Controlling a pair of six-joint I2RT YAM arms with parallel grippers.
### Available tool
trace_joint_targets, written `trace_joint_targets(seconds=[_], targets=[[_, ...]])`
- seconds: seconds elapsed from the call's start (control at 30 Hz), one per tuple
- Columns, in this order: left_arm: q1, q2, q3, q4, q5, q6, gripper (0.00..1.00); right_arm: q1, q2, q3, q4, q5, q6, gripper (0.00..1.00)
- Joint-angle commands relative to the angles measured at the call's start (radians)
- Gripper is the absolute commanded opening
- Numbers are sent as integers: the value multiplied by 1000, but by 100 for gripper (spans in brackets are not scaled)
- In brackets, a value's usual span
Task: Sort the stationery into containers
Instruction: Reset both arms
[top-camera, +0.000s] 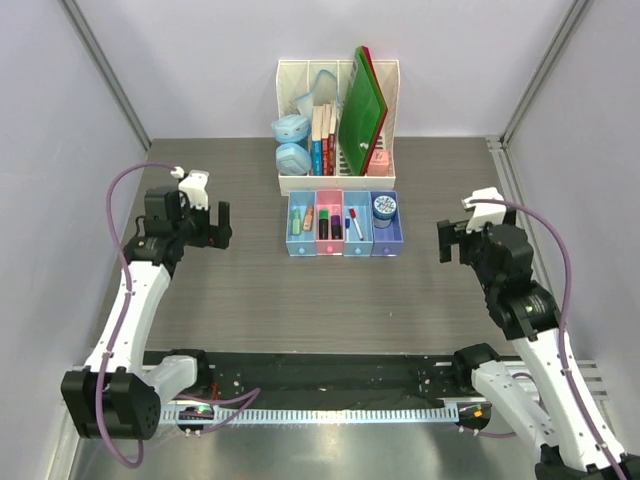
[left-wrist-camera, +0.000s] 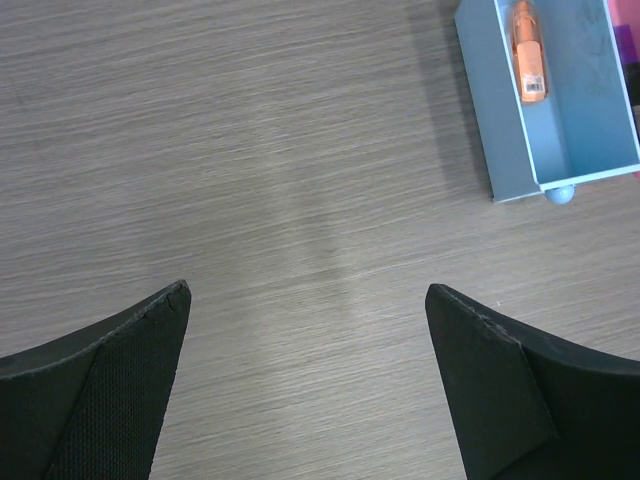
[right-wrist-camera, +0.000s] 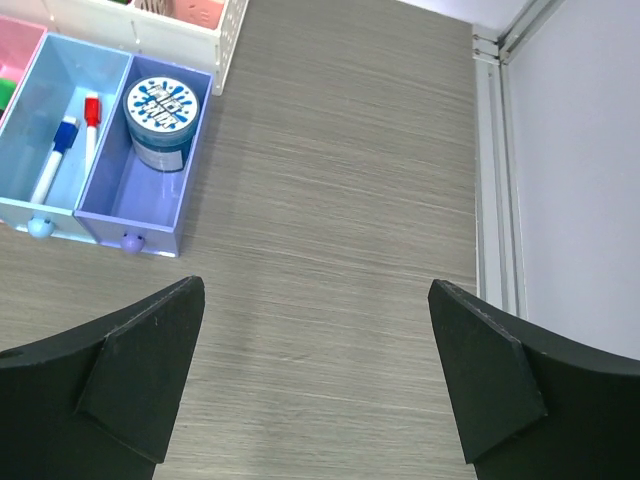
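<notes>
1. Left jaws spread, empty, over desk (left-wrist-camera: 250, 150), left of the trays.
2. Right jaws spread, empty, right of the trays.
3. Four trays in a row before rack (top-camera: 300, 183):
   - orange piece (left-wrist-camera: 528, 55) in left blue tray (left-wrist-camera: 480, 100)
   - markers (top-camera: 324, 228) in pink tray (top-camera: 328, 250)
   - pens (right-wrist-camera: 88, 125) in second blue tray (right-wrist-camera: 20, 210)
   - pot (right-wrist-camera: 160, 122) in purple tray (right-wrist-camera: 130, 195)

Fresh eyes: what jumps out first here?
Four small translucent plastic trays in a row mid-table, two light blue, one pink, one purple, all holding stationery; a round blue-lidded pot sits in the purple one. Behind them, a tall white slotted file rack with green folders. Left gripper and right gripper hang open, empty, either side.
</notes>
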Motion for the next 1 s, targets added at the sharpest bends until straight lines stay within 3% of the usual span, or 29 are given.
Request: trace_joint_targets(seconds=[0.0,0.27,0.97], targets=[[7,-46,-13,47,-55,-19,100,-33,-73,-65,86,6,53,100],[6,-106,-65,93,-39,-18,100,-33,-78,-110,119,33,78,100],[6,-89,-99,115,-26,-12,100,-33,-78,-130,129,39,72,100]])
